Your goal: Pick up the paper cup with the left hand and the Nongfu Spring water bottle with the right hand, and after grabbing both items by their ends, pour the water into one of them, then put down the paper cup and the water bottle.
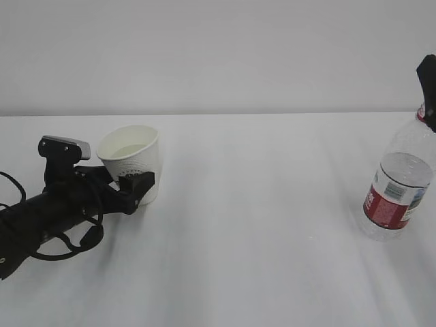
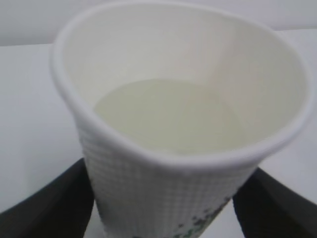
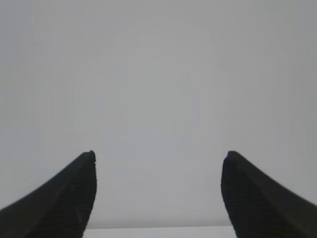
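The paper cup stands on the white table, water inside, between the left hand's spread jaws. The Nongfu Spring water bottle stands far right, below the right hand, whose jaws gape on nothing.

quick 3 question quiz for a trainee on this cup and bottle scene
1. True or false: the paper cup holds liquid.
2. Which item stands on the table at the far right of the exterior view? A) the paper cup B) the Nongfu Spring water bottle C) a bowl
3. Fill in: the right claw holds ____ between its fingers.

Key: 1 true; 2 B; 3 nothing, it stands open. The left claw flanks the cup low on both sides.
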Controlling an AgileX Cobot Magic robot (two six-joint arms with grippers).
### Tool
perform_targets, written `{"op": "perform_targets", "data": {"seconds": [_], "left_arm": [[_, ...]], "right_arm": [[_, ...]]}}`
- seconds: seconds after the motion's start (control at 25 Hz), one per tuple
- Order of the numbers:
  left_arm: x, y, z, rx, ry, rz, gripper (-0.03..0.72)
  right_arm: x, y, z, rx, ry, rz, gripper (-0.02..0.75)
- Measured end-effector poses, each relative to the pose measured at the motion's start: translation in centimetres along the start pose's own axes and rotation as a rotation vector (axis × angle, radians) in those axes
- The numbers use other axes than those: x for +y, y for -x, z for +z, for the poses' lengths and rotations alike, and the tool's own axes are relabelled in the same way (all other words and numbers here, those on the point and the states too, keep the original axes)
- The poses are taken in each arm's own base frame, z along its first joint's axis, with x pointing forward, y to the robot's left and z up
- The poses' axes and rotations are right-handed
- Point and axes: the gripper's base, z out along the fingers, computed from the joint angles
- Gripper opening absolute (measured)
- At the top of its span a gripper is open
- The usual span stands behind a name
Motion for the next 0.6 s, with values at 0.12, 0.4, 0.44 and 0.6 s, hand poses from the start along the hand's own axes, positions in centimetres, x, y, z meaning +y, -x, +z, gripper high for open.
{"op": "perform_targets", "data": {"seconds": [0.12, 0.4, 0.44, 0.6], "left_arm": [[0.00, 0.00, 0.00, 0.000, 0.000, 0.000, 0.622], [0.00, 0.00, 0.00, 0.000, 0.000, 0.000, 0.622], [0.00, 0.00, 0.00, 0.000, 0.000, 0.000, 0.622], [0.00, 0.00, 0.00, 0.000, 0.000, 0.000, 0.633]], "right_arm": [[0.00, 0.00, 0.00, 0.000, 0.000, 0.000, 0.590], [0.00, 0.00, 0.00, 0.000, 0.000, 0.000, 0.590], [0.00, 0.00, 0.00, 0.000, 0.000, 0.000, 0.590], [0.00, 0.00, 0.00, 0.000, 0.000, 0.000, 0.591]]}}
